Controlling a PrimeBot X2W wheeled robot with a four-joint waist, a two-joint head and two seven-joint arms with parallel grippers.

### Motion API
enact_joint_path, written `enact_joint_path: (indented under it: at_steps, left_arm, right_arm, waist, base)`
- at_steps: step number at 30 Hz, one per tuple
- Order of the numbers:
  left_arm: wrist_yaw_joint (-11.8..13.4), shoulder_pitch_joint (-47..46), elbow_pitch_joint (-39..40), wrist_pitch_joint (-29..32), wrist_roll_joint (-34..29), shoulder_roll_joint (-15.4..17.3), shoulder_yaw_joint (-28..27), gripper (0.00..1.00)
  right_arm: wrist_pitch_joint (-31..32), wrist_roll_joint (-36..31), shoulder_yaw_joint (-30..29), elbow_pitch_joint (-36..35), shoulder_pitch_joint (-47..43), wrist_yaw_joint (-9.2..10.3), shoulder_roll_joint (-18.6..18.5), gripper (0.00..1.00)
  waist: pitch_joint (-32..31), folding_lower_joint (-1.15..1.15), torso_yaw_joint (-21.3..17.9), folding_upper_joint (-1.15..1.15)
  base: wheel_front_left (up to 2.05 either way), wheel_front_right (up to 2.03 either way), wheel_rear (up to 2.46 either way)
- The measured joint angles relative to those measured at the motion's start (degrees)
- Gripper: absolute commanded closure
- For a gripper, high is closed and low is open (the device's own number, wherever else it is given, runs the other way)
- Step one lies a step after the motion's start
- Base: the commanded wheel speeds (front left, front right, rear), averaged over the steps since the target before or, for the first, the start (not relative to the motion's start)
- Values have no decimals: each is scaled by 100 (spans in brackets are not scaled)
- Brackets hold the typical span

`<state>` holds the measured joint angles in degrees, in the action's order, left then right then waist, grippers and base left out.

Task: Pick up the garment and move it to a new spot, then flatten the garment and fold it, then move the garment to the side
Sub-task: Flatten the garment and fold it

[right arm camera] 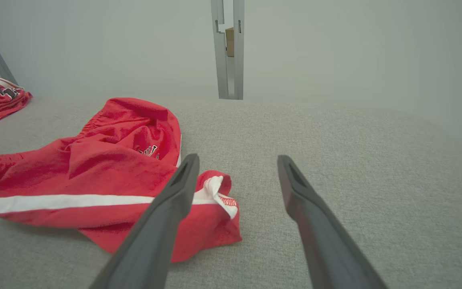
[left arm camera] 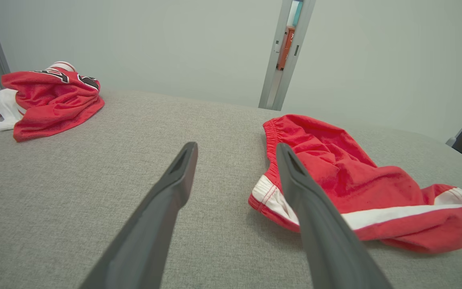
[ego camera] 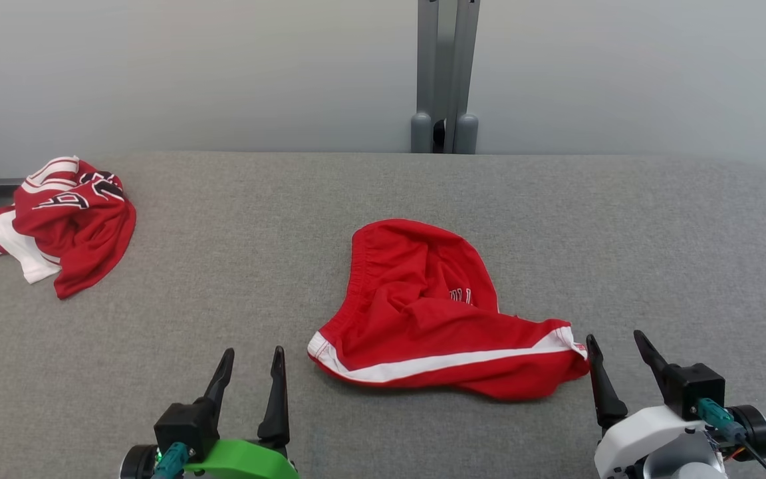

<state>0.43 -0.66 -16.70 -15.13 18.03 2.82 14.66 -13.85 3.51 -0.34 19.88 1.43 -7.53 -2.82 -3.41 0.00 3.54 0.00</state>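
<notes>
Closest to me, two pairs of long dark fingers point across the grey tabletop point(ego camera: 223, 279). The left fingers point(ego camera: 276, 392), on a green wrist, stand spread apart with nothing between them. The right fingers point(ego camera: 601, 382), on a white wrist, are spread just as wide and are also empty.

Between the two pairs lies one garment, the red shorts point(ego camera: 423, 313) with a white stripe along the hem, crumpled near the middle of the tabletop. Their left corner sits near the left fingers without touching. Their right end comes right up beside the right fingers, and I cannot tell whether cloth and finger meet there.

Farther off, at the far left edge, a second garment, a red and white jersey point(ego camera: 64, 219), is bunched in a heap, well apart from the shorts. Beyond the tabletop, two grey posts point(ego camera: 446, 73) rise side by side against the pale wall.
</notes>
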Motion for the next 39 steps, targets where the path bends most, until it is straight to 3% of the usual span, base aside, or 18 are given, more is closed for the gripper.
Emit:
enact_joint_path:
  at_steps: [10,11,12,13,15,24,26,30,33,39]
  left_arm:
    - [10,-95,0,1,43,-1,57,0]
    - [10,-108,-1,1,43,-1,64,0]
    - [10,-118,0,0,45,-1,65,0]
    - [10,-121,0,1,49,-1,65,0]
    - [11,-122,-1,0,51,-1,58,0]
    - [15,-217,4,1,51,0,26,0]
    - [9,-242,-1,0,48,0,24,0]
    - [-102,-335,-126,1,4,0,123,0]
    - [-337,-482,-424,1,-1,0,345,0]
    - [-704,-1174,-1192,489,47,102,857,0]
  right_arm:
    - [580,-537,-55,848,650,0,-3,0]
    - [633,-560,-49,933,701,0,2,13]
    - [706,-570,-40,1010,751,0,3,42]
    - [758,-569,-43,1066,787,0,3,59]
    - [879,-569,-62,1180,862,0,0,69]
    - [1110,-705,-54,1610,1121,0,1,85]
    - [1123,-734,-48,1699,1201,0,4,100]
    - [1143,-743,-70,1829,1330,0,1,100]
    - [1082,-730,-63,1828,1378,0,2,100]
    - [989,-666,113,1627,1404,0,2,100]
  waist:
    - [252,0,226,0]
    - [275,0,266,0]
    - [297,0,303,0]
    - [315,0,334,0]
    - [357,0,398,0]
    - [523,0,487,0]
    - [554,0,472,0]
    - [610,0,423,0]
    - [640,0,371,0]
    - [697,0,218,0]
  base:
    - [0,0,0]
    - [0,0,0]
    - [0,0,0]
    - [0,0,0]
    - [0,0,0]
    - [0,0,0]
    - [0,0,0]
    - [0,0,0]
    - [0,0,0]
    - [0,0,0]
